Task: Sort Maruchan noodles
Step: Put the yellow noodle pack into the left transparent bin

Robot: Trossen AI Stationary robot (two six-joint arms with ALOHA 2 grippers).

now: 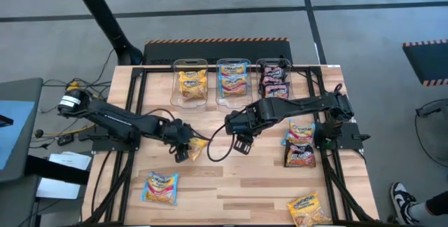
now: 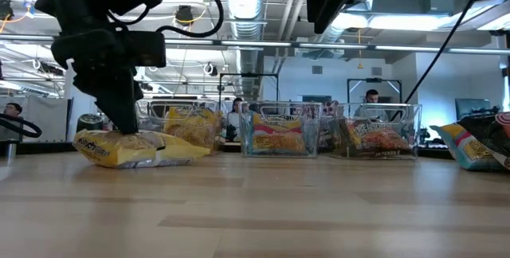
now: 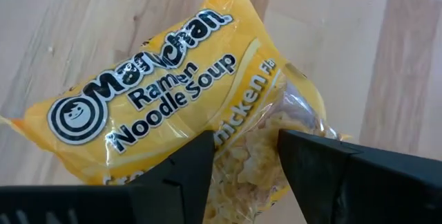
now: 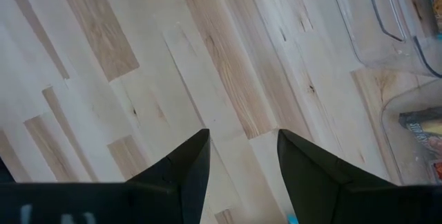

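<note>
On the left of the surface [image 1: 231, 185], the left gripper [image 1: 183, 150] is lowered onto a yellow ramen packet [image 1: 197, 147] lying flat near the middle of the wood. Its jaws are spread, one finger on each side of the packet's clear end, and no pinch is seen yet; the packet is judged to be straddled for a pick-up, as it lies flat and needs to be caught across its narrow end. A blue-and-pink packet [image 1: 161, 187] is left loose toward the near left corner.

At the far edge three clear bins stand side by side: the left bin [image 1: 190, 80] is filled with yellow packets, the middle bin [image 1: 233, 78] with blue-and-pink ones, the right bin [image 1: 274, 77] with dark ones. The yellow packet is therefore judged to belong in the left bin.

The right gripper [image 1: 243, 143] hangs above bare wood at mid-surface, jaws spread and empty, apparently waiting. It sits just beside the left gripper, and its arm crosses in front of the bins, so the path toward them may be crowded.

On the right, a small cluster of packets [image 1: 302, 141] and another yellow packet [image 1: 309, 208] at the near corner remain unsorted.
</note>
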